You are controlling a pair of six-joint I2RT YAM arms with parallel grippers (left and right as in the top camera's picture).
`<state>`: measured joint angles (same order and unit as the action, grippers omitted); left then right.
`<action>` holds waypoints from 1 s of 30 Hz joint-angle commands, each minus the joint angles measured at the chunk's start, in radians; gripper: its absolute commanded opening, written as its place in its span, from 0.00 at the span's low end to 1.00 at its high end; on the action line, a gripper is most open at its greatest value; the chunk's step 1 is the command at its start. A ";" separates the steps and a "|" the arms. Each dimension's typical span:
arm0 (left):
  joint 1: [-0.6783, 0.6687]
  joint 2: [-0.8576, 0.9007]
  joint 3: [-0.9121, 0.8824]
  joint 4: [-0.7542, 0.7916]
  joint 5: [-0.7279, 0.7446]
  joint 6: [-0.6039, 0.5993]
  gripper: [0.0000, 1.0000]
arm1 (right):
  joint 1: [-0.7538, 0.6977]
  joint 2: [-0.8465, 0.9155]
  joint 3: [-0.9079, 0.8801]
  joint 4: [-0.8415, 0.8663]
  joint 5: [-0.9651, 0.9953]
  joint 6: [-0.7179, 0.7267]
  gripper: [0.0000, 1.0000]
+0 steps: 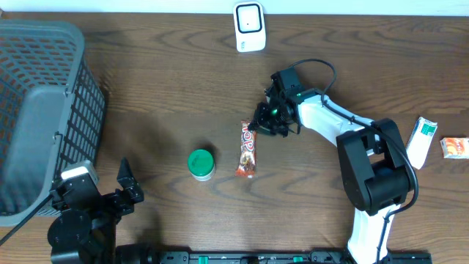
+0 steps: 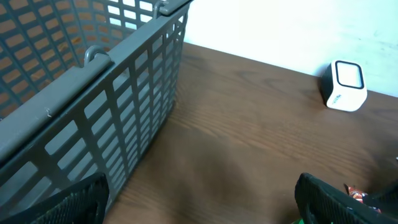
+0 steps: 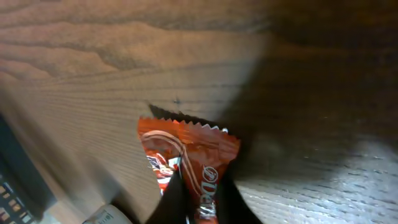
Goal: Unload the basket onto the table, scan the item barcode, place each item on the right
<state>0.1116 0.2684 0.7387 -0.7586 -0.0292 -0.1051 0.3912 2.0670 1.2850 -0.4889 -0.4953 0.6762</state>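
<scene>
snack bar (image 3: 186, 155) clamped in right pincer (image 3: 198, 202) at wrist, scanner (image 1: 249, 27) visible overhead

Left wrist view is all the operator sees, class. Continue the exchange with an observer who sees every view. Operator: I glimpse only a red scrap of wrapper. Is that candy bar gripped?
Observer: Yes, the right gripper is shut on the candy bar, at its end nearer the scanner.
Operator: Anything beside it?
Observer: A green-lidded jar stands apart from it, on the basket side.
Operator: More items?
Observer: A white-and-green box and an orange packet lie farther out on that gripper's side.
</scene>
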 commanded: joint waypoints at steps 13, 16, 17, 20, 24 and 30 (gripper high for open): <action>0.005 -0.001 0.002 0.003 -0.008 -0.005 0.96 | 0.069 -0.455 -0.034 -0.135 0.861 -0.064 0.01; 0.005 -0.001 0.002 0.003 -0.008 -0.005 0.96 | 0.140 -0.528 -0.034 -0.181 1.113 -0.064 0.02; 0.005 -0.001 0.002 0.003 -0.008 -0.005 0.96 | 0.164 -0.534 -0.034 -0.196 1.194 -0.064 0.02; 0.005 -0.001 0.002 0.003 -0.008 -0.005 0.96 | 0.251 -0.521 -0.049 -0.230 1.485 -0.063 0.02; 0.005 -0.001 0.002 0.003 -0.008 -0.005 0.96 | 0.335 -0.458 -0.076 -0.217 1.815 -0.047 0.02; 0.005 -0.001 0.002 0.003 -0.008 -0.005 0.96 | 0.376 -0.286 -0.082 -0.176 2.076 -0.046 0.01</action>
<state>0.1116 0.2684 0.7387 -0.7586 -0.0292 -0.1051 0.7605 1.7164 1.2140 -0.6724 1.3193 0.6201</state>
